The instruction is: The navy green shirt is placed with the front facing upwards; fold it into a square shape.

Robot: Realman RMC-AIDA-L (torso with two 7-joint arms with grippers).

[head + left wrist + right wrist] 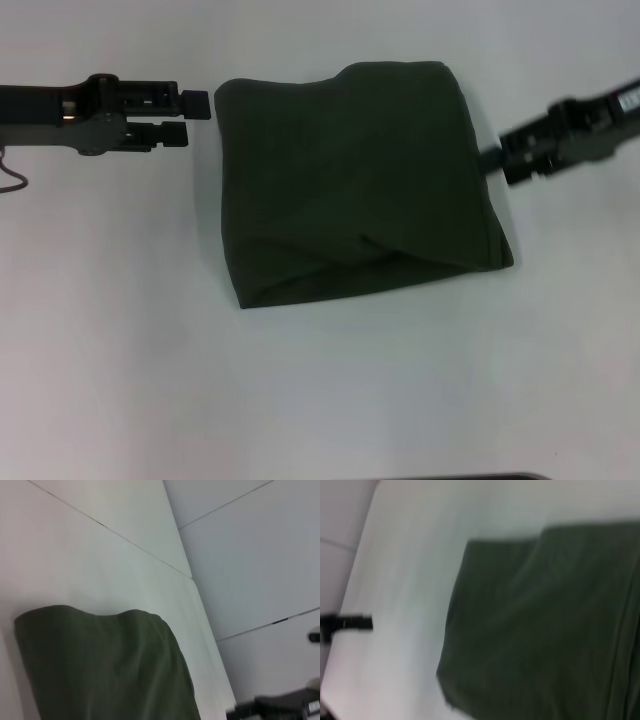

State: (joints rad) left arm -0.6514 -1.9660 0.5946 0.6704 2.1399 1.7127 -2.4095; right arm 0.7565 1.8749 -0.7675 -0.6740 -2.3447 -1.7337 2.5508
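White desk (120,380) bears your soft, limp navy green shirt (350,180), folded; left gripper (190,118) parted, empty; right gripper (492,158) partly open—pinch edges.

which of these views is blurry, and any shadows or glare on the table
Head view: fairly sharp, the folded navy green shirt casting only a thin soft shadow on the white table, no glare. Left wrist view: mild softness, faint shadow along the shirt's edge. Right wrist view: clearly blurred, shirt edges smeared.
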